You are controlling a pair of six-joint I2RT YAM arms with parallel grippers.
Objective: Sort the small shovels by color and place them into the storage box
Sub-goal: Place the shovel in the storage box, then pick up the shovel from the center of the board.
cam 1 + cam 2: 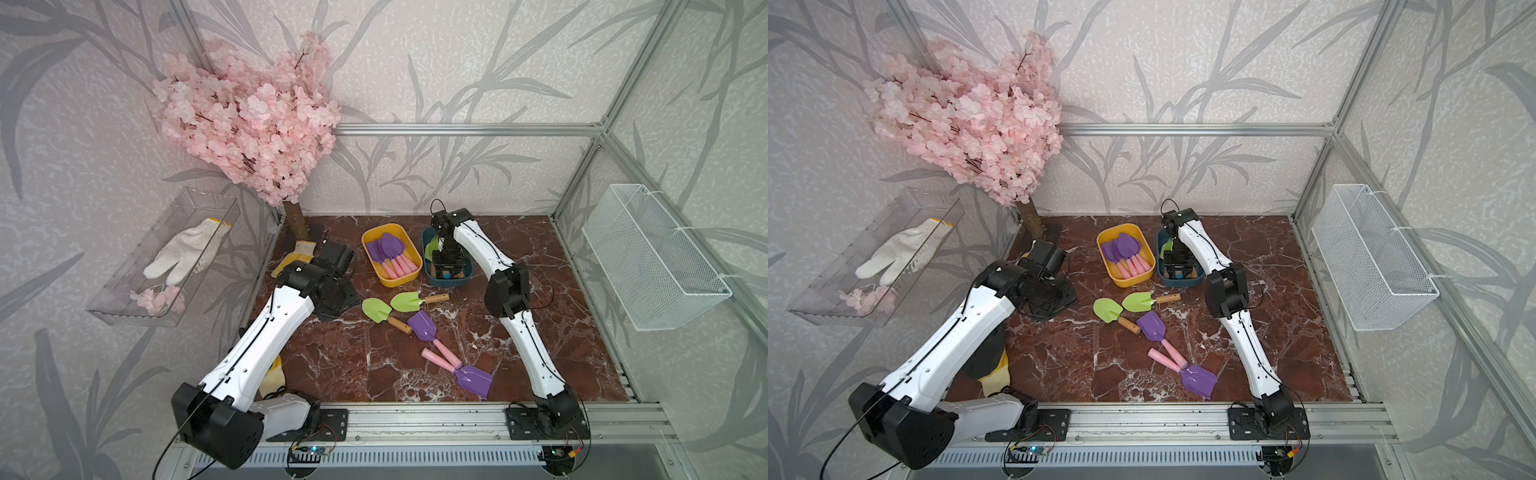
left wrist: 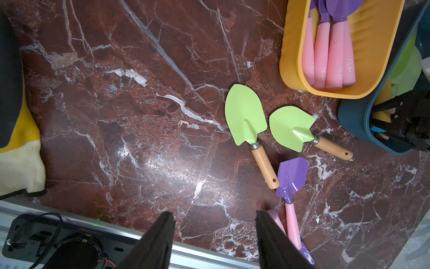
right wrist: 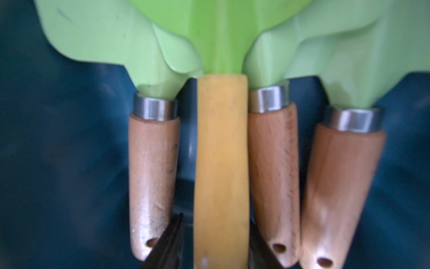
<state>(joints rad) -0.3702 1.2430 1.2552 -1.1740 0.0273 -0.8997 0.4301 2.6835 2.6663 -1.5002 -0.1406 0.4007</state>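
Observation:
My right gripper [image 1: 446,269] reaches down into the teal storage box [image 1: 453,283]. In the right wrist view its jaws [image 3: 216,229] stand open around the yellow handle of a green shovel [image 3: 221,163], with a thin gap on one side. Three light green shovels with wooden handles [image 3: 151,174] lie beside it. The yellow storage box [image 1: 402,283] holds several purple shovels [image 1: 388,249] with pink handles. On the table lie two green shovels [image 1: 376,309] [image 1: 407,300] and two purple ones [image 1: 422,326] [image 1: 473,380]. My left gripper [image 2: 213,223] hangs open and empty above the left-middle part of the table.
A fake cherry tree [image 1: 249,120] stands at the back left corner. Yellow gloves lie by the left arm [image 1: 303,248] [image 1: 274,376]. A clear tray [image 1: 162,257] with a white glove hangs on the left wall, a white wire basket [image 1: 652,257] on the right wall.

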